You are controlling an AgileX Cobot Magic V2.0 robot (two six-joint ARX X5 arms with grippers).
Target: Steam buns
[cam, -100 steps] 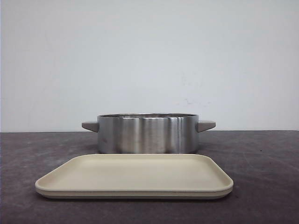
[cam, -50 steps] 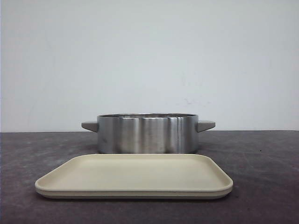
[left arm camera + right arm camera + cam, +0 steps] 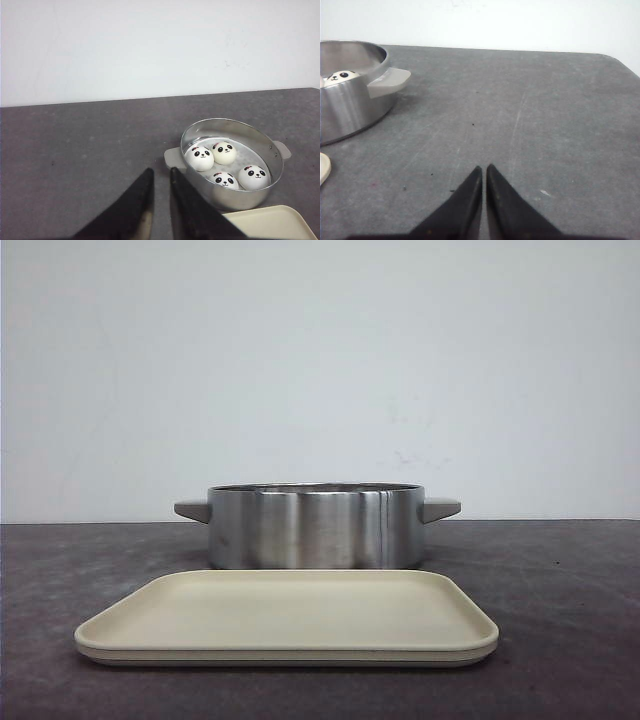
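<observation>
— Behind everything stood a plain white wall [image 3: 320,360], and under it a dark grey table [image 3: 560,600], mottled and a little scratched. What sat on it?

— From the front, a beige tray [image 3: 290,618] lay nearest the camera, flat and bare. Just behind it stood a round steel pot [image 3: 316,527] with a pale grey handle sticking out on each side. The pot's wall hid its contents in that view.

— And the buns?

— The left wrist camera looked down into the pot. The buns [image 3: 225,165], four white domes with black panda faces, sat together on its floor: two farther from the tray, two nearer, all faces up. The cream one at the back seemed slightly yellower than the others. The right wrist camera caught only the top of one of them over the rim.

— Were the arms near them?

— No. The left gripper [image 3: 159,176] hung above bare table beside the pot, apart from it. Its two black fingers were nearly together, a narrow gap between the tips, nothing between them.

— The right one?

— The right gripper [image 3: 484,171] was over open table, well away from the pot's handle [image 3: 388,81]. Its fingers were pressed closed, tips almost meeting, and it gripped nothing. Neither arm showed in the front view.
</observation>
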